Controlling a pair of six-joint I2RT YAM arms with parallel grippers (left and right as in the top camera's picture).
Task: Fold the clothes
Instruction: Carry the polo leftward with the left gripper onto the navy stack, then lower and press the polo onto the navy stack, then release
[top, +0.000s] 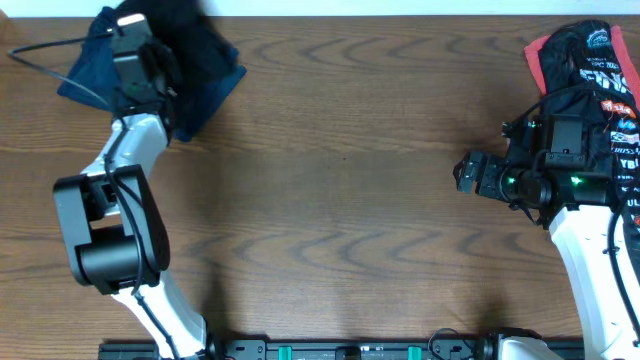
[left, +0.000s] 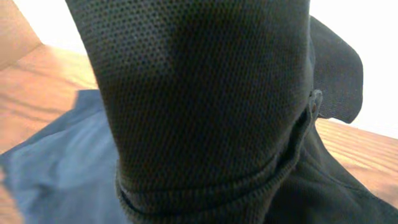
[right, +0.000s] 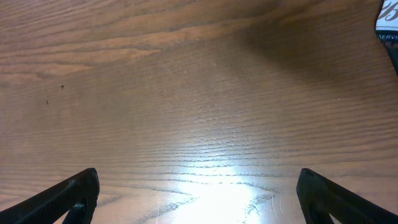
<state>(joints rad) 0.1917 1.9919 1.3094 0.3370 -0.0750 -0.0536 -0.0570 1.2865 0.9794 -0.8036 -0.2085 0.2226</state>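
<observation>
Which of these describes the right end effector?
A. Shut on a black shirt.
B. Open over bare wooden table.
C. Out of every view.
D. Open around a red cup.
B: in the right wrist view the right end effector stands wide open, with only bare table showing in its gap.

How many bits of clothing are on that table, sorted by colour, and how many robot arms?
plain black shirt: 1
dark blue garment: 1
black garment with red trim and white lettering: 1 heap, maybe more inside
robot arms: 2 (left arm, right arm)
Total: 5
</observation>
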